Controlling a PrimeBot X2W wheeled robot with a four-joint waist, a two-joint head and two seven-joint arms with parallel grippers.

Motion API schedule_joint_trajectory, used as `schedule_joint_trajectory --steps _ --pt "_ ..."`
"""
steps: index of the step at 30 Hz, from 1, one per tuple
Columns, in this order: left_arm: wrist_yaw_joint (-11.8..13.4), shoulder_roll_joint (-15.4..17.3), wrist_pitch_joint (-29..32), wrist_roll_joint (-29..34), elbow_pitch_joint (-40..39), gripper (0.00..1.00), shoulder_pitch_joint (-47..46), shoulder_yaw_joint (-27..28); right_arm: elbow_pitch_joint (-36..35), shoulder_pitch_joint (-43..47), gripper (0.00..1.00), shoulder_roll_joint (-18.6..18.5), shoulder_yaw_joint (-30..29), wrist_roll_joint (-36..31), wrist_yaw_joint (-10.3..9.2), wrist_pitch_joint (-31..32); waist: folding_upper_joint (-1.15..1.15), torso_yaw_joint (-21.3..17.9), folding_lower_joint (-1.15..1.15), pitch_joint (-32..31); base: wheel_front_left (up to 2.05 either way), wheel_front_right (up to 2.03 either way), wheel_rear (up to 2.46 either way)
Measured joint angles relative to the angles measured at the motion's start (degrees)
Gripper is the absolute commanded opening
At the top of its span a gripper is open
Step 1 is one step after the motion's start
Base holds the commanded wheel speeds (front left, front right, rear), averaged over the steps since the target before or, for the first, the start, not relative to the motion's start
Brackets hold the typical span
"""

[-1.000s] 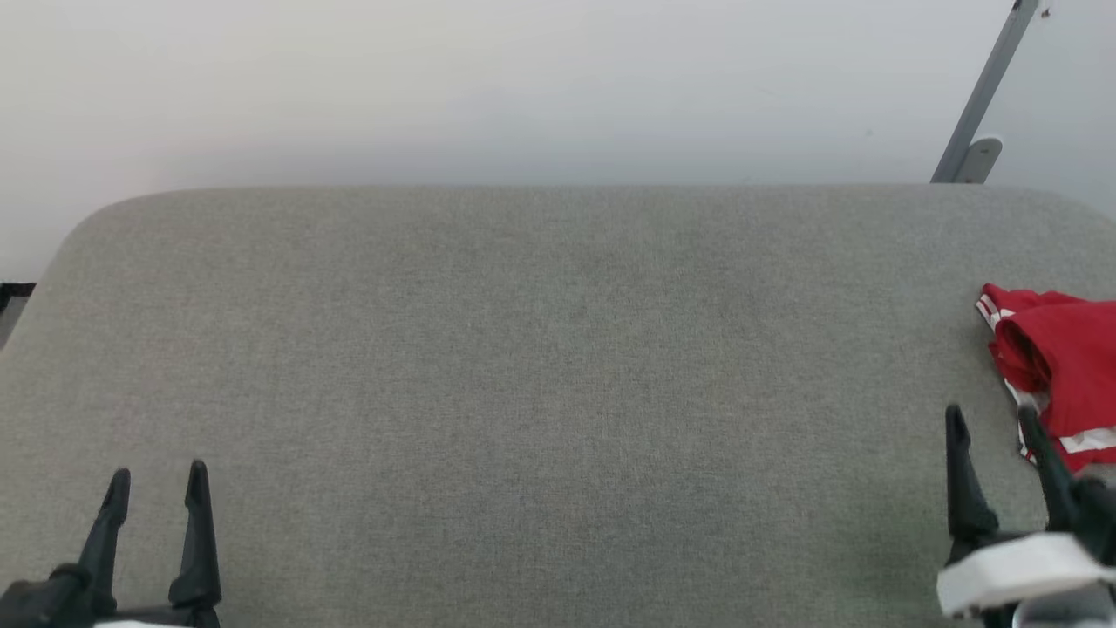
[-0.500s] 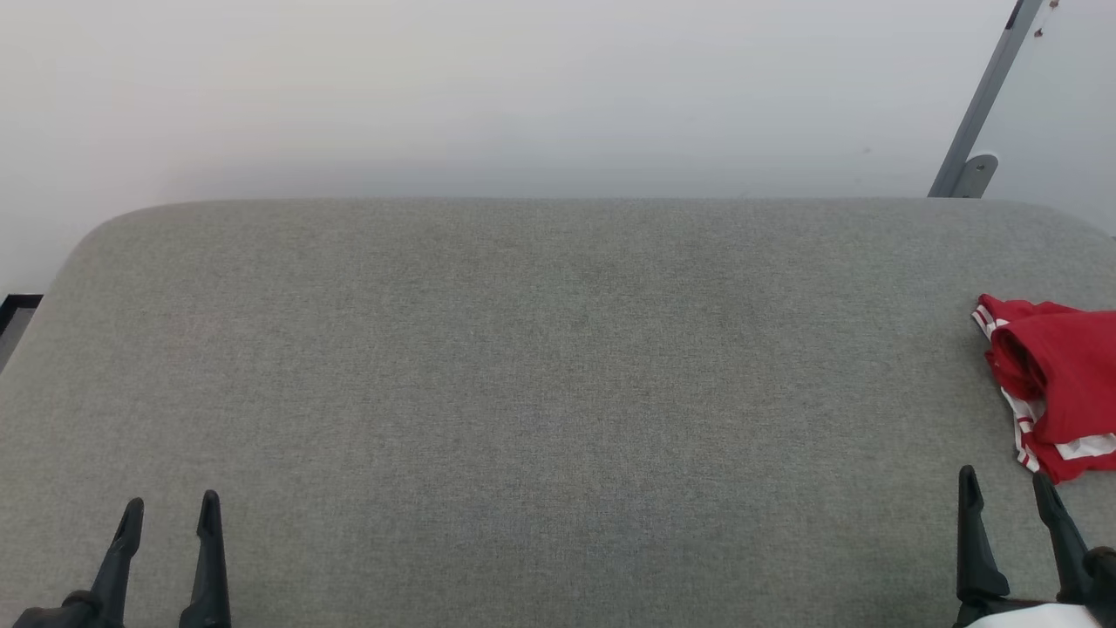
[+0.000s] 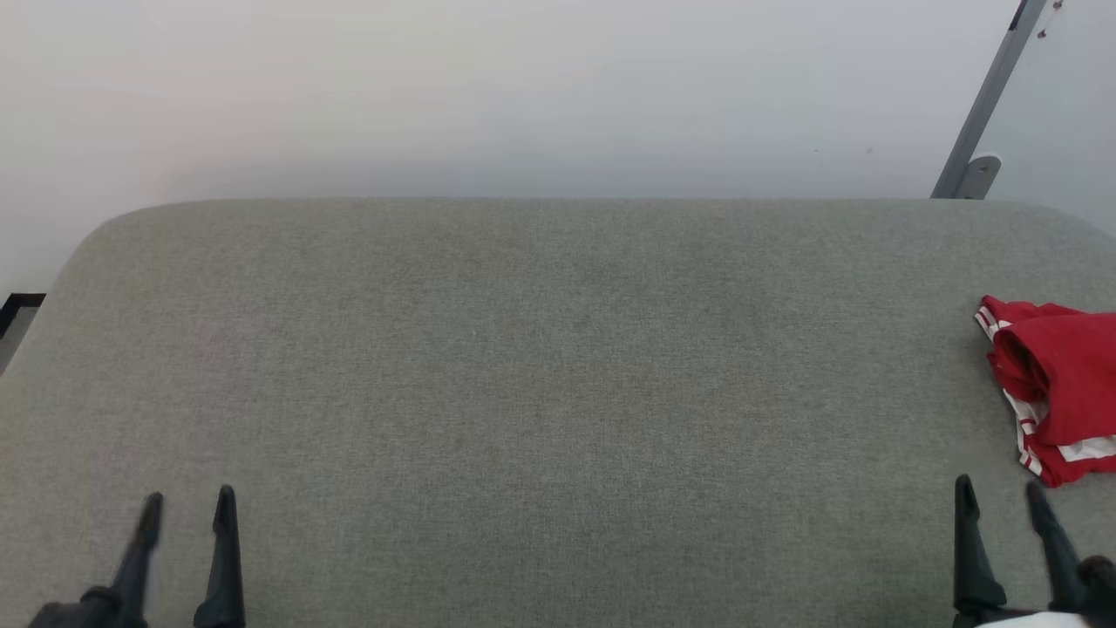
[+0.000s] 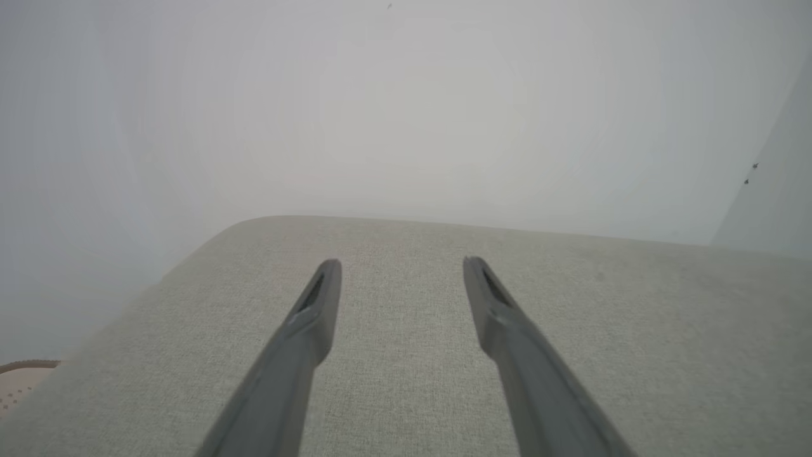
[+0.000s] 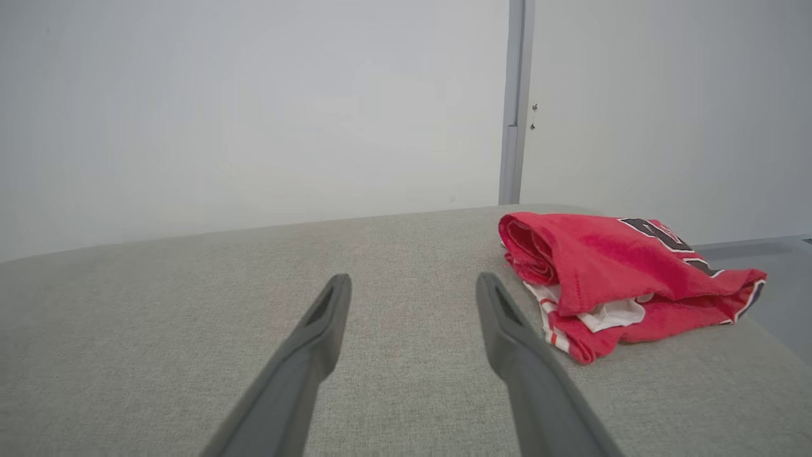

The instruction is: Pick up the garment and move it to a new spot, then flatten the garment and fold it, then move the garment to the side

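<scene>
The garment [image 3: 1055,384] is a red jersey with white and striped trim, lying bunched up at the right edge of the grey upholstered surface [image 3: 558,366]. In the right wrist view the garment [image 5: 609,273] lies ahead and to the right, black lettering showing on top. My right gripper [image 3: 1000,493] is open at the lower right, just short of the garment and apart from it; its fingers [image 5: 317,330] hold nothing. My left gripper [image 3: 189,506] is open at the lower left, far from the garment, and the left gripper [image 4: 401,266] hovers over bare fabric.
A pale wall rises behind the surface's rounded far edge. A grey metal bar [image 3: 981,105] leans at the back right. The surface's left corner rounds off near a dark strip [image 3: 13,305] of floor.
The head camera has tilted, shifting the whole picture down a little. The right gripper has drawn back from the garment toward the near edge. The left gripper has slid slightly right.
</scene>
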Motion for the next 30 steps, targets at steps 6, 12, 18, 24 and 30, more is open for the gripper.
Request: schedule_joint_trajectory --steps 6,12,18,24,30 --pt "0.0 -1.9 0.4 -0.9 3.0 0.0 0.6 -0.7 3.1 0.6 0.0 0.8 0.3 0.6 0.0 0.6 0.0 0.0 0.0 0.0 0.0 0.0 0.0" --pt "0.0 -2.3 1.9 -6.7 3.9 0.0 0.0 -0.8 3.6 0.2 0.0 0.8 0.4 7.0 0.0 2.4 0.0 -0.3 0.0 0.1 0.0 0.0 0.0" --pt "0.0 -2.6 3.6 -12.8 4.7 0.0 -1.3 -0.8 3.8 -1.0 0.0 0.8 0.8 13.4 0.0 3.8 0.0 -0.5 0.0 0.1 0.0 0.0 0.0" --pt "0.0 -3.1 5.0 -18.3 5.4 0.0 -2.6 -0.8 4.1 -2.1 0.0 0.8 1.3 19.4 0.0 5.3 0.0 -0.7 0.0 0.2 0.0 0.0 0.0" --pt "0.0 -3.7 6.5 -23.4 6.1 0.0 -3.8 -0.8 4.4 -3.1 0.0 0.8 1.7 24.8 0.0 6.6 0.0 -0.9 0.0 0.3 0.0 0.0 0.0"
